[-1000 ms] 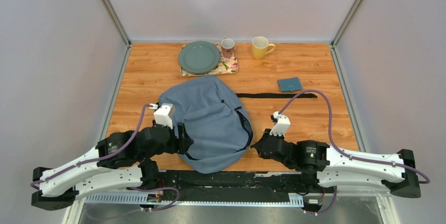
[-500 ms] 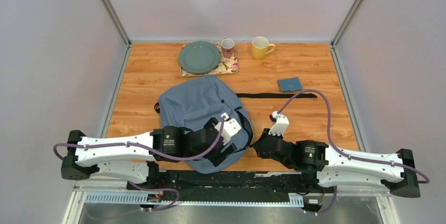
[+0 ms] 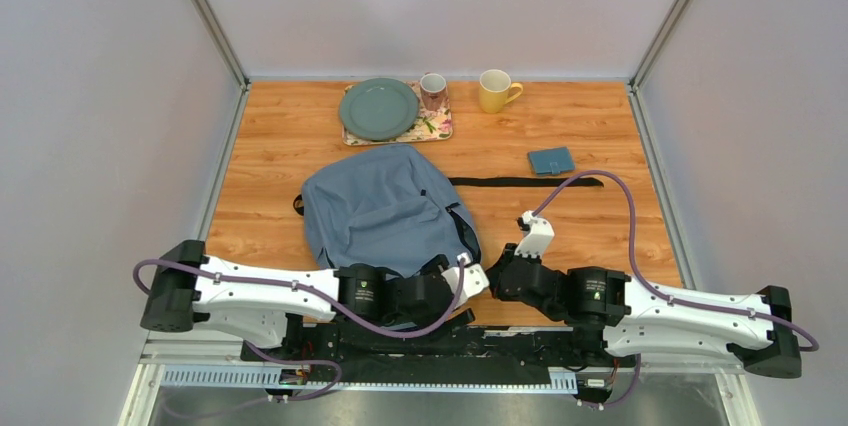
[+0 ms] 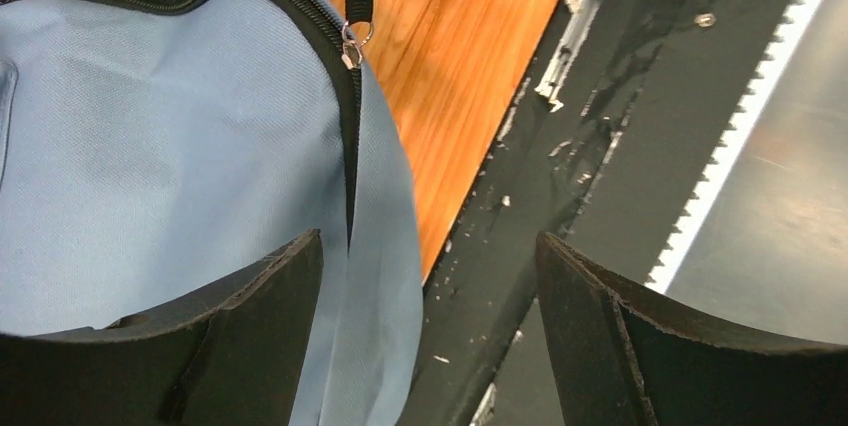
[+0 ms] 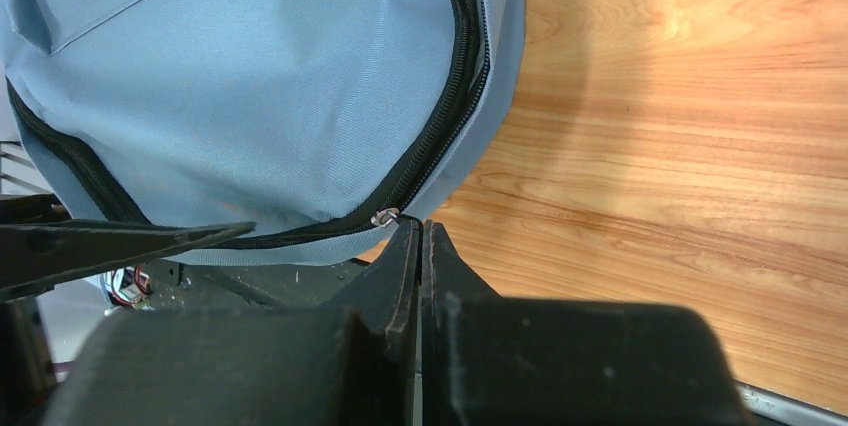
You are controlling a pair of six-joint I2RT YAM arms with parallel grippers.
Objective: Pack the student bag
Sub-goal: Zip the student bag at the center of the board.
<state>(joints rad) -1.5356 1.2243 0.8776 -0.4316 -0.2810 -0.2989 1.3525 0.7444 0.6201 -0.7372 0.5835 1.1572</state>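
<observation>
Wooden tabletop [image 3: 610, 116], enclosed by pale walls, carries the work.

Right gripper [image 5: 420, 234]: jaws clenched flat together, pinching the black tab of the zipper pull [image 5: 386, 216] at the near right corner of the student bag [image 3: 375, 211].

Left gripper [image 4: 428, 246]: jaws spread wide, grasping nothing. It is poised over the same corner, one finger above the grey-blue fabric, the other above the black rail [image 4: 560, 146] at the table's near edge.

The bag lies flat, centred, close to the near edge. To its right lie a black strap [image 3: 525, 182] and a teal case [image 3: 551, 160]. At the far edge stand a green plate [image 3: 378, 108] on a floral tray [image 3: 437, 128], a pink mug [image 3: 433, 91] and a yellow mug [image 3: 494, 91].
</observation>
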